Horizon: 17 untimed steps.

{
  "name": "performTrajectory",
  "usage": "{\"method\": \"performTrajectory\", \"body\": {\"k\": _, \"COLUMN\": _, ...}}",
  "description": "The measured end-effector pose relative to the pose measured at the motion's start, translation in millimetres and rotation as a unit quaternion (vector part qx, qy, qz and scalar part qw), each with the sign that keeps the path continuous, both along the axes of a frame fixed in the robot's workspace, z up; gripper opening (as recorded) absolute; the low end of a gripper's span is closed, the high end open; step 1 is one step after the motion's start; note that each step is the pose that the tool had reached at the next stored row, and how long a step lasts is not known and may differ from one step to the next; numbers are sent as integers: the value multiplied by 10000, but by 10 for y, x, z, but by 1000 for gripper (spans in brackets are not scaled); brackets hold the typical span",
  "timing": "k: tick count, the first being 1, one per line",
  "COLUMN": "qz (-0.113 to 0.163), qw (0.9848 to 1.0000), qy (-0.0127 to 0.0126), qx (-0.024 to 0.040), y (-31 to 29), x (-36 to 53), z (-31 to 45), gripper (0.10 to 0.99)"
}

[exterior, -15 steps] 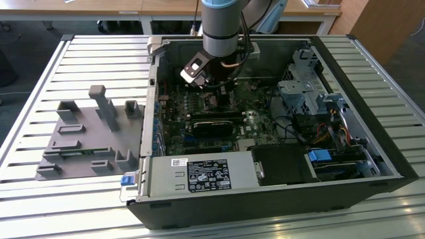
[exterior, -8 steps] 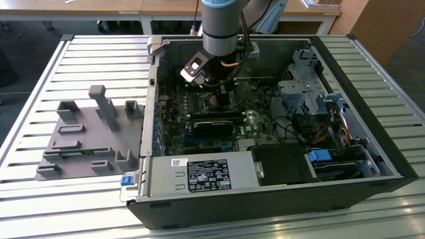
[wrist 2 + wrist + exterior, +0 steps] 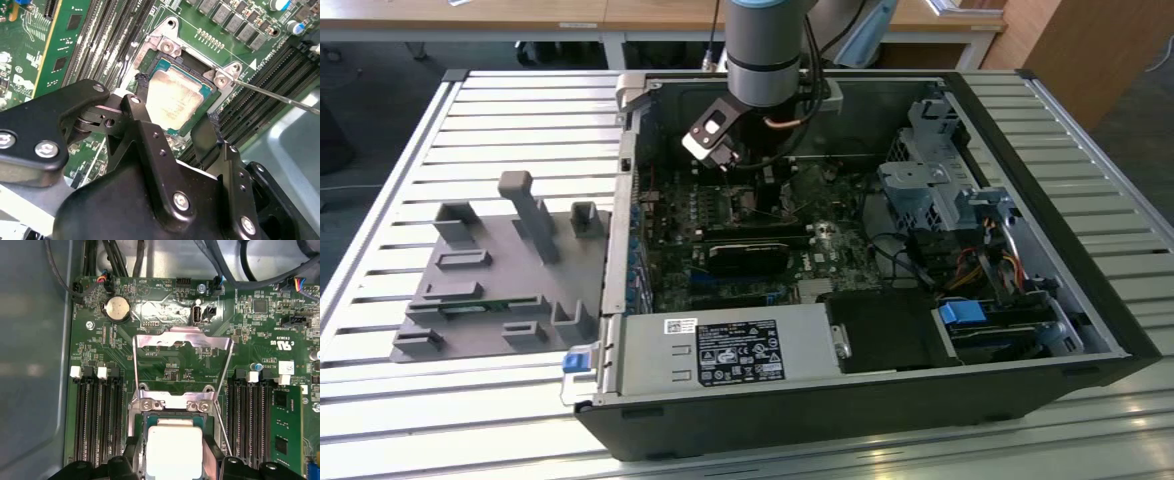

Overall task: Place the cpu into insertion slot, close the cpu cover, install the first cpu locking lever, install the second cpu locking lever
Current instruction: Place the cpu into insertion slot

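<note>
The cpu [image 3: 172, 97] shows its silvery top and lies flat in or just above the insertion slot [image 3: 186, 61] on the green motherboard. My gripper [image 3: 175, 100] hangs straight over it, and its black fingertips [image 3: 141, 81] stand open on two opposite sides of the chip. The first wrist view gives the same, with the cpu [image 3: 174, 450] between the fingers. The cpu cover [image 3: 165, 341] stands flipped open behind the slot. A thin locking lever [image 3: 280, 95] sticks out free beside the socket. In the exterior view the gripper [image 3: 744, 172] reaches down inside the open computer case.
Long black memory slots [image 3: 97, 415] run along both sides of the socket. A coin battery [image 3: 116, 308] and cables sit near the case wall. A drive cage [image 3: 927, 190] and a power supply [image 3: 734, 352] crowd the case. A grey fixture [image 3: 507, 260] lies on the slatted table.
</note>
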<state>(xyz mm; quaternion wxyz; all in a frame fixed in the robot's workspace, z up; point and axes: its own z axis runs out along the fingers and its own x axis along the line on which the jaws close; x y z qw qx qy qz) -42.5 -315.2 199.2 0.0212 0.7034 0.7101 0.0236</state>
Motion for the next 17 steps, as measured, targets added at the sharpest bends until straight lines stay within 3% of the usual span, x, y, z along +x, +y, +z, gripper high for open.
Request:
{"method": "performTrajectory", "body": {"k": 14, "qz": 0, "qw": 10000, "qy": 1, "qx": 0, "y": -2, "x": 0, "z": -3, "gripper": 616}}
{"method": "performTrajectory", "body": {"k": 17, "qz": 1, "qw": 10000, "qy": 6, "qx": 0, "y": -2, "x": 2, "z": 30, "gripper": 616}}
